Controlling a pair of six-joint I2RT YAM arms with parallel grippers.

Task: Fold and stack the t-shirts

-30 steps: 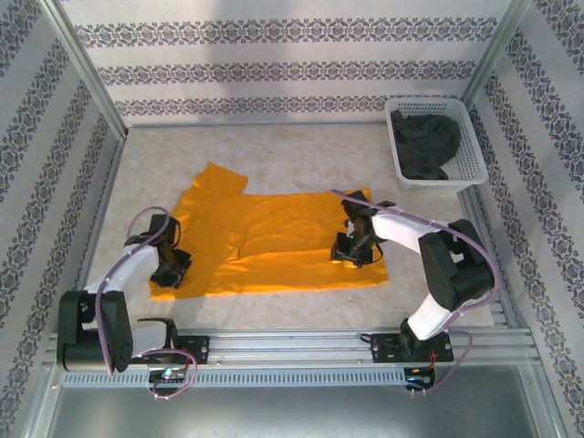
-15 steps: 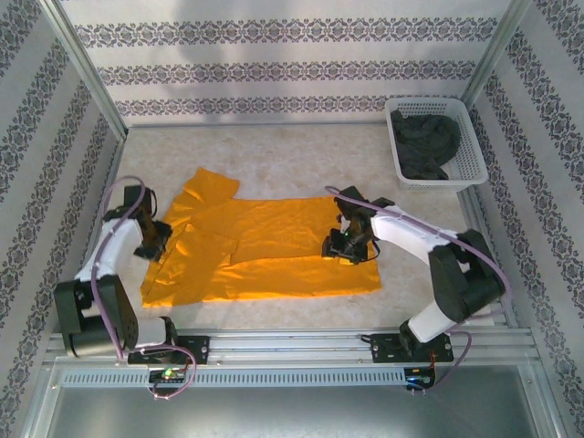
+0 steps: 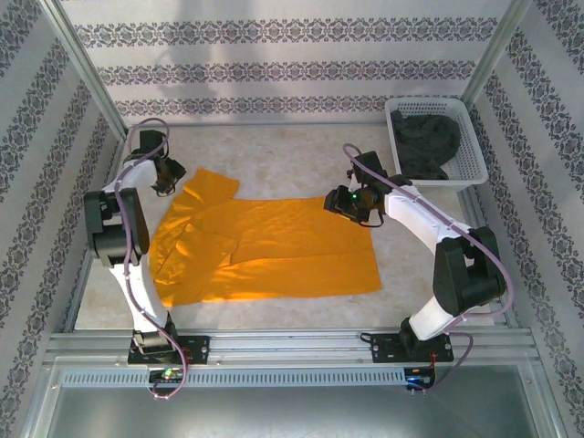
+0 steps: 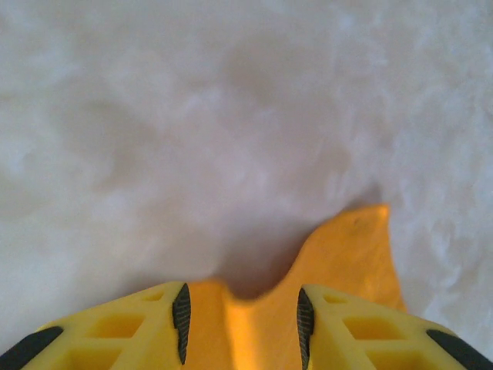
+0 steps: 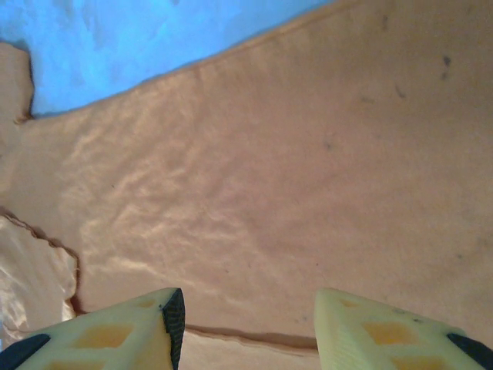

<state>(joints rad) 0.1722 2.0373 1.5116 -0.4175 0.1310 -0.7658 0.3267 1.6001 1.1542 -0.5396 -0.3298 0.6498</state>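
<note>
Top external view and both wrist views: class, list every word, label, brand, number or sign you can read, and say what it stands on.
No readable text anywhere.
The mustard-orange t-shirt, the dark grey t-shirt and the white basket carry no print.
The wallpaper bears only a floral pattern.

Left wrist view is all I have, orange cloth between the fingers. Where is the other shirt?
Observer: The dark shirt is bunched in the white basket, at the far right.
Operator: And the right gripper?
Observer: Over the orange shirt, at its far right corner, jaws apart, gripping nothing.
Operator: Is that shirt flat?
Observer: Spread out, but creased on its left half.
</note>
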